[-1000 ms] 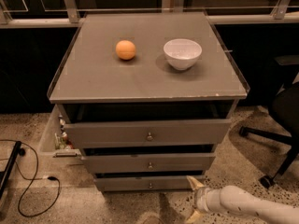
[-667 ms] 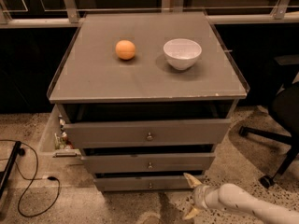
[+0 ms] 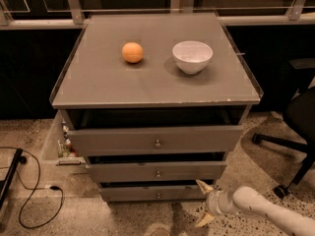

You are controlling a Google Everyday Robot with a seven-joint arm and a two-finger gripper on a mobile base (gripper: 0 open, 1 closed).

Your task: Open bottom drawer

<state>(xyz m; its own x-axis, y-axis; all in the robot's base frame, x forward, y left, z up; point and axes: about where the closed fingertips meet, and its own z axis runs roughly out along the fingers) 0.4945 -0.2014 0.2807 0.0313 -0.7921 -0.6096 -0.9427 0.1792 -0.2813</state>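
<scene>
Bottom drawer (image 3: pixel 147 192), lowest of three grey fronts on the cabinet (image 3: pixel 152 82), at 6 o'clock in the view; its small round knob (image 3: pixel 158 195) sits at the centre of the front. Nothing of its inside shows, so it reads as not yet pulled out.

Gripper (image 3: pixel 201 204), at 3 o'clock from the knob and slightly lower, near the drawer's right end but apart from it. Its two pale fingers (image 3: pixel 204 186) are spread wide, one high and one low, and hold nothing.

Step in hand, as judged: reaching for the knob. The gripper should travel toward 9 o'clock until the knob lies between the fingers, close on it squarely, then pull straight out along the drawer's run — a skewed pull might make the fingers slip off so small a knob.

Middle drawer (image 3: pixel 123 171) and top drawer (image 3: pixel 113 140), at 12 o'clock from the bottom one, each with a dark strip above; contents cannot be told.

On the cabinet top: a white bowl (image 3: pixel 192 56), seemingly empty, and at 9 o'clock from it an orange (image 3: pixel 133 52), well apart.

Side bin (image 3: pixel 49 144), at 9 o'clock from the top drawer, holds small items — unidentifiable.
</scene>
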